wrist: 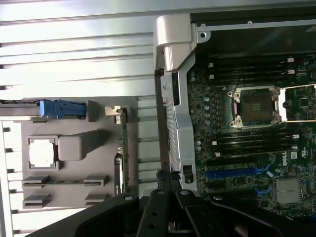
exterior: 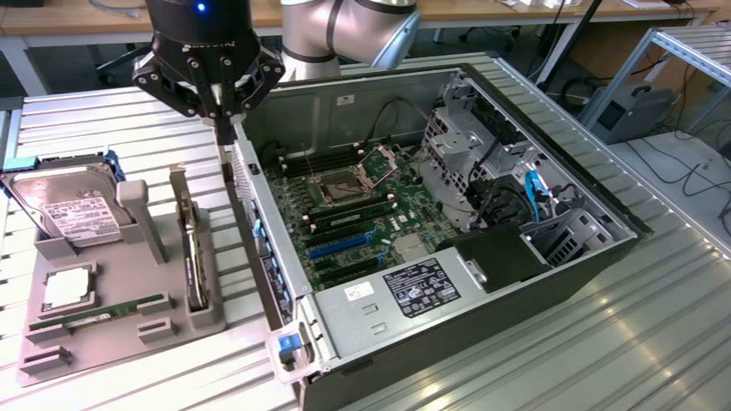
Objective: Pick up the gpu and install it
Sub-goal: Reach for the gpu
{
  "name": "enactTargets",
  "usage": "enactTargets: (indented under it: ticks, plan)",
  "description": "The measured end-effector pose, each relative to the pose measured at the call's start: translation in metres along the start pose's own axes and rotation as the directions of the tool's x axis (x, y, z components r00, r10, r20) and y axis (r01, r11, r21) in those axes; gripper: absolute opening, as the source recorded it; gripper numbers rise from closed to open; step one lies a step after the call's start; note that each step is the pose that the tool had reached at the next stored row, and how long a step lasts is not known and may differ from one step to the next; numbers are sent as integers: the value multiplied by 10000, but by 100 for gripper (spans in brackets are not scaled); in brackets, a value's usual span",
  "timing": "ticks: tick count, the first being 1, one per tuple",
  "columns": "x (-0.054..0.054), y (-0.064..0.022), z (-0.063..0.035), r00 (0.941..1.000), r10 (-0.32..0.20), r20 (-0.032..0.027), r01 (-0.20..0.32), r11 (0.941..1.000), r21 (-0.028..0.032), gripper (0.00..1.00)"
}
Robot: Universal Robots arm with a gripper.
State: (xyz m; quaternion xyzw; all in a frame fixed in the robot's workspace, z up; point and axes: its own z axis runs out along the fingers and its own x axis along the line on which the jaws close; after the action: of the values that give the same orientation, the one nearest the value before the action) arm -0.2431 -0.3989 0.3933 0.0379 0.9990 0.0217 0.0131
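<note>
End effector (exterior: 224,110) sits in the upper left of the exterior view. Its fingers are pinched together and grip nothing, and the tips are just over the rear edge of the open case (exterior: 491,360). You can see the gpu (exterior: 192,248) lower in the left half of that frame, apart from the fingers. It stands on edge in a slot of the grey holder (exterior: 132,274) on the table (exterior: 639,342), with the hard drive (exterior: 68,214) near it. Inside the case lies the motherboard (exterior: 354,223).

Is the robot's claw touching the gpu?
Apart. The wrist view shows a strip of ribbed table between the gripper, over the computer case's wall, and the gpu standing in its gray holder.
</note>
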Motion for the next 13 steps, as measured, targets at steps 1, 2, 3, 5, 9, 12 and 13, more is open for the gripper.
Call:
enactTargets:
  ticks: [1, 2, 3, 5, 9, 12, 13]
  plan:
    - [3, 0, 0, 10000, 0, -1, 0, 10000, 0, 11]
    - [8, -1, 0, 10000, 0, 0, 0, 10000, 0, 11]
    - [12, -1, 0, 10000, 0, 0, 0, 10000, 0, 11]
    - [21, -2, -1, 10000, -1, 0, 1, 10000, 0, 11]
    - [33, -3, -1, 10000, -1, 0, 1, 10000, 0, 11]
    - [43, -3, -1, 10000, 0, 0, 0, 10000, 0, 11]
    - [46, -3, -1, 10000, 0, 0, 0, 10000, 0, 11]
